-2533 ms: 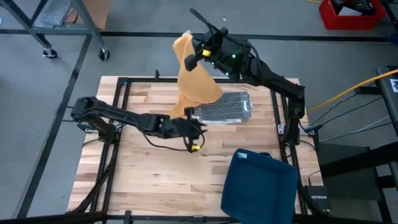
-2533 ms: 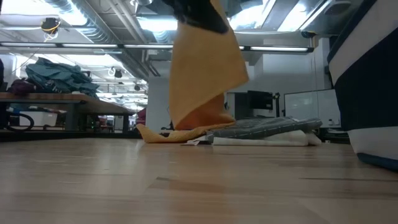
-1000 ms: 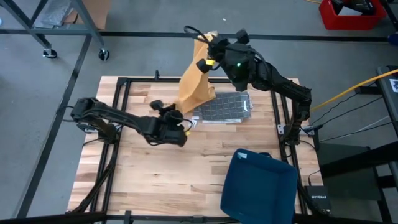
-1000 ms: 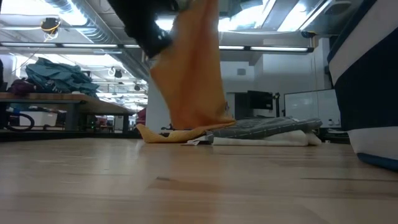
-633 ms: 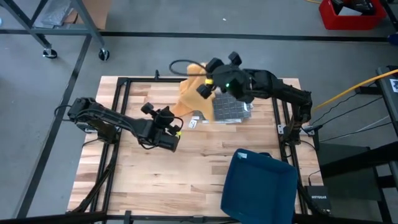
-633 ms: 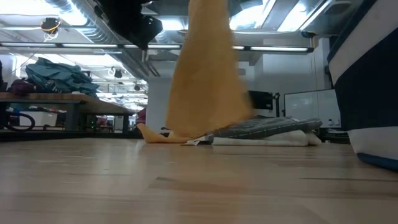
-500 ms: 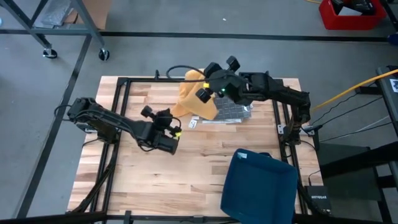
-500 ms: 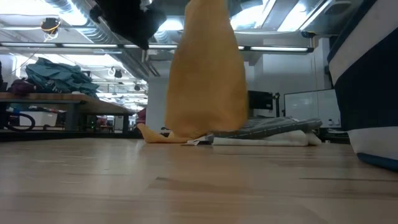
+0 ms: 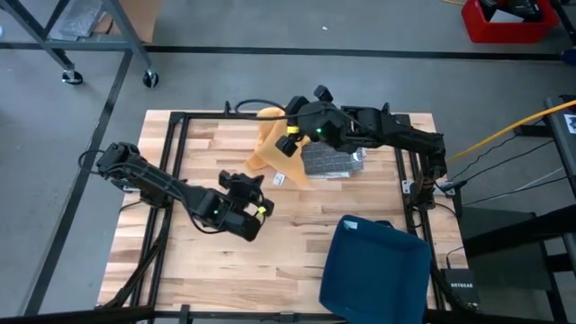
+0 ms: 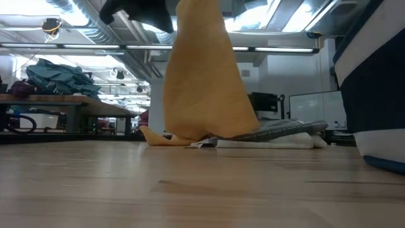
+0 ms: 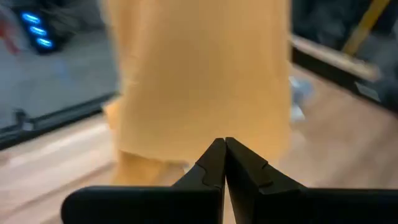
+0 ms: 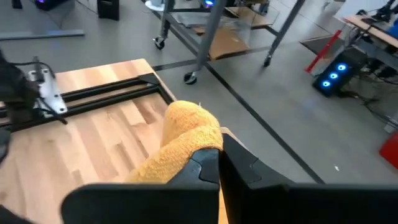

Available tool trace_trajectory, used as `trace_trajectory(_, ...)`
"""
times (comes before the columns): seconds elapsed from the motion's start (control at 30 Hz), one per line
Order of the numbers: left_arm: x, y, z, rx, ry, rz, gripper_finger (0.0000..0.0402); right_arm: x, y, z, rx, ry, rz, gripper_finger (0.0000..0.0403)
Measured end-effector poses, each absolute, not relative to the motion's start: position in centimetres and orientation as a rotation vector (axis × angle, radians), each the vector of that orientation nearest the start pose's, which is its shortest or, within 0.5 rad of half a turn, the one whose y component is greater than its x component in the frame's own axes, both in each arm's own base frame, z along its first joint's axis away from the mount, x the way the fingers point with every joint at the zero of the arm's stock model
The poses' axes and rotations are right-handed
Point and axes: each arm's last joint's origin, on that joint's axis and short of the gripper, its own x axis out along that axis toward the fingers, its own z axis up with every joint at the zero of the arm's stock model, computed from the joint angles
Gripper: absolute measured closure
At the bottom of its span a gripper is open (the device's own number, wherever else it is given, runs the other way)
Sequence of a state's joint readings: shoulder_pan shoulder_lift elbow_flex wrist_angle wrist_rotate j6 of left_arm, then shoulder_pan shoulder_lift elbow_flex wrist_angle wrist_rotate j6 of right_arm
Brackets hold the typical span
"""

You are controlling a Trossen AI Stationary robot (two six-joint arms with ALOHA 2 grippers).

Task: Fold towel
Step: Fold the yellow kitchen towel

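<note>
Above the far middle of the worktop, the right claw is pinched shut on an upper corner of the yellow towel, and the cloth hangs down from it as one tall drape whose lower hem rests on the wood just beside a grey folded towel. From table height the towel's long axis runs close to vertical, from the grip overhead to the crumpled edge on the boards; the right wrist view shows the bunched corner wedged between that arm's own fingers. The left claw sits nearer the front, high over bare wood, its fingers closed on nothing, tips meeting, and it looks straight at the hanging cloth, which fills the wrist view ahead of it. So the towel lies ahead of the left claw, away from the front edge, and its free lower edge is the part closest to it; my reading is that the left arm is better placed to take that hem, though it would need to part its fingers first. A dark blue bin stands at the front right, well apart from the cloth.
</note>
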State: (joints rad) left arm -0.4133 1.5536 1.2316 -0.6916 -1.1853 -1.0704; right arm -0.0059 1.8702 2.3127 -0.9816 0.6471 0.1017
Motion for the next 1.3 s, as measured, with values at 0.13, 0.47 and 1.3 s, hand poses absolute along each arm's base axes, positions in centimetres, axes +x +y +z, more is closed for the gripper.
trace_trajectory(0.13, 30.4, -9.9, 27.7, -0.267, 0.390, 0.823, 0.0399, 37.3, -1.8, 46.8, -0.052, 0.485, -0.599, 0.0402)
trace_trajectory(0.47, 35.4, -9.9, 25.5, -0.331, 0.365, 0.644, 0.0307, 37.6, -1.6, 47.2, 0.011, 0.430, -0.530, 0.0402)
trace_trajectory(1.3, 41.8, -6.0, 18.3, -0.870, -0.030, 0.819, 0.0224, 37.7, -1.4, 46.9, 0.042, 0.457, -0.458, 0.0402)
